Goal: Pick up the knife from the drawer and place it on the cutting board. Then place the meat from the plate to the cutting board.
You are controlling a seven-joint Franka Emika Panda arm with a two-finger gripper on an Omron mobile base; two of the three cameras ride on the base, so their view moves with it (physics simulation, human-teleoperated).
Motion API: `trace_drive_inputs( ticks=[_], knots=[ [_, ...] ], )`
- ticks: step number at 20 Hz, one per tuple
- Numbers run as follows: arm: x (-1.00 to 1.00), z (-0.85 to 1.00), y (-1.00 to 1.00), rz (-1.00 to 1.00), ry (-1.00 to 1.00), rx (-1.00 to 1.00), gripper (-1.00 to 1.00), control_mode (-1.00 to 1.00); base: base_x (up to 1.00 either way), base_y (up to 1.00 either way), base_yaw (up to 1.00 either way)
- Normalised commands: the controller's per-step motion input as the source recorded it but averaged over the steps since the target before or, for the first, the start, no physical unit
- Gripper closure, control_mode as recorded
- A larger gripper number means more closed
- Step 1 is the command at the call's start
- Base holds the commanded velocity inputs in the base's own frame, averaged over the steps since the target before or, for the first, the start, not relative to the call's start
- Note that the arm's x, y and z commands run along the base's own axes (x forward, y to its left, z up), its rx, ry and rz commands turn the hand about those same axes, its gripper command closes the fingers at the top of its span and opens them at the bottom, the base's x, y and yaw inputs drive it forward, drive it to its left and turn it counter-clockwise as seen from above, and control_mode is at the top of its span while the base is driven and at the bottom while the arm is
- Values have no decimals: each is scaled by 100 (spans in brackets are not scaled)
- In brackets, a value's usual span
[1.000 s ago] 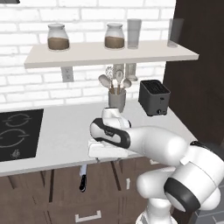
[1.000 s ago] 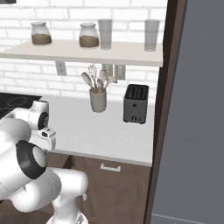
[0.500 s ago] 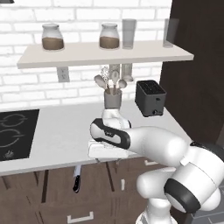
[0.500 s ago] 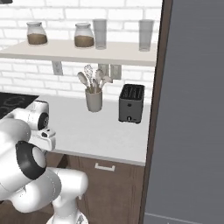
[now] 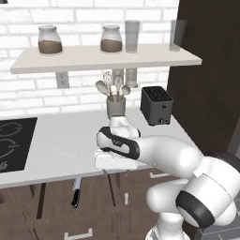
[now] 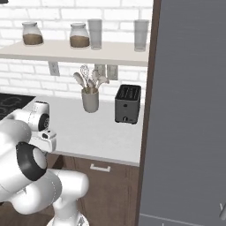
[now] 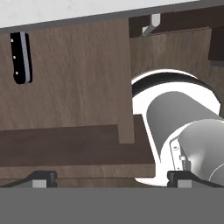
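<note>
The knife [image 5: 75, 192] lies in the open drawer [image 7: 74, 78] under the counter's front edge; its black handle shows and the blade is hidden beneath the countertop. In the hand view that handle [image 7: 21, 57] sits at the upper left, well away from my gripper [image 7: 111, 179], whose two tips stand wide apart with nothing between them. My hand [image 5: 115, 161] hangs over the counter edge, right of the knife, pointing down. The cutting board, the meat and the plate are out of view.
On the counter [image 5: 61, 140] stand a utensil holder [image 5: 116, 105] and a black toaster [image 5: 157, 105]; a stove [image 5: 14, 145] is at the left. A shelf [image 5: 103, 56] with jars and glasses runs above. A tall dark cabinet [image 6: 190, 110] closes off the right side.
The whole scene has slid slightly left in both base views, so the base has driven to the right. The arm keeps the same pose and the gripper stays open.
</note>
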Motion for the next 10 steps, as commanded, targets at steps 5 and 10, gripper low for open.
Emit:
trace_drive_inputs(
  ticks=[5,10],
  knots=[
    [0,-7,1,0,4,0,-100,-100,0,0,0],
    [1,-49,63,0,2,-1,-100,-100,0,0,0]
  ],
)
